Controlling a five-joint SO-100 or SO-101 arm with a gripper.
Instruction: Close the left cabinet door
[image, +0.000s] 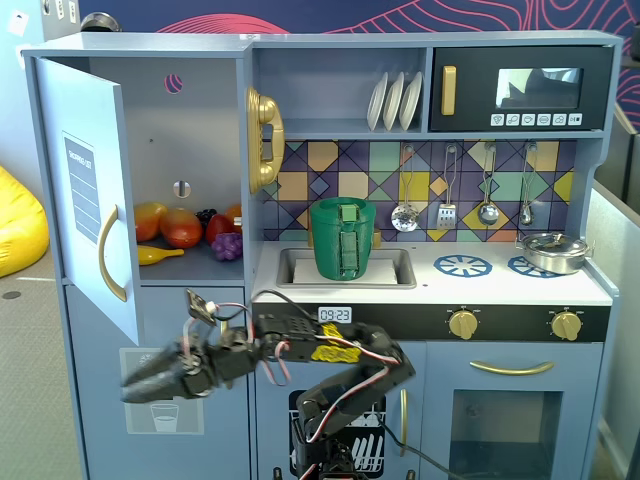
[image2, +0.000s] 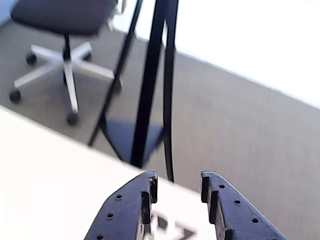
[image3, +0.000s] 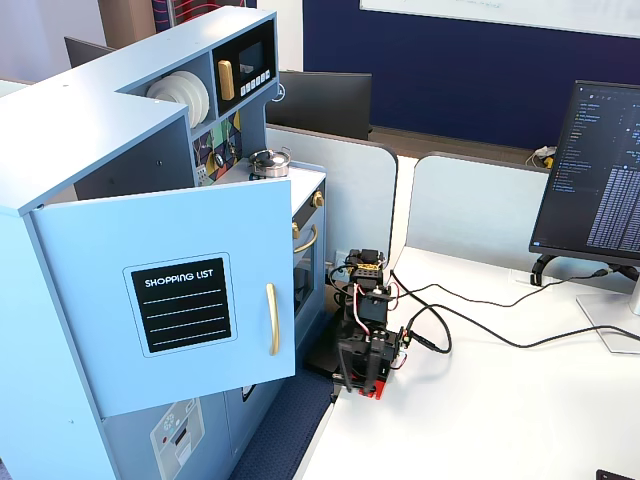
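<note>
The left cabinet door (image: 92, 195) is light blue and stands wide open, swung out from the cabinet. Its black "SHOPPING LIST" panel (image3: 181, 305) and curved gold handle (image3: 271, 318) face the camera in a fixed view; the handle (image: 108, 255) also shows in the front view. My gripper (image: 135, 385) points left, low, below the door's bottom edge and in front of the lower door with the ice-dispenser graphic (image: 160, 410). It touches neither door. In the wrist view the gripper (image2: 177, 182) is open and empty, with a clear gap between the dark fingers (image2: 125, 205).
Toy fruit (image: 185, 228) lies on the shelf inside the open cabinet. A green pot (image: 343, 238) sits in the sink and a gold phone (image: 263, 140) hangs beside the cabinet. Cables (image3: 470, 325) and a monitor (image3: 600, 170) are on the white table. An office chair (image2: 65, 30) stands beyond.
</note>
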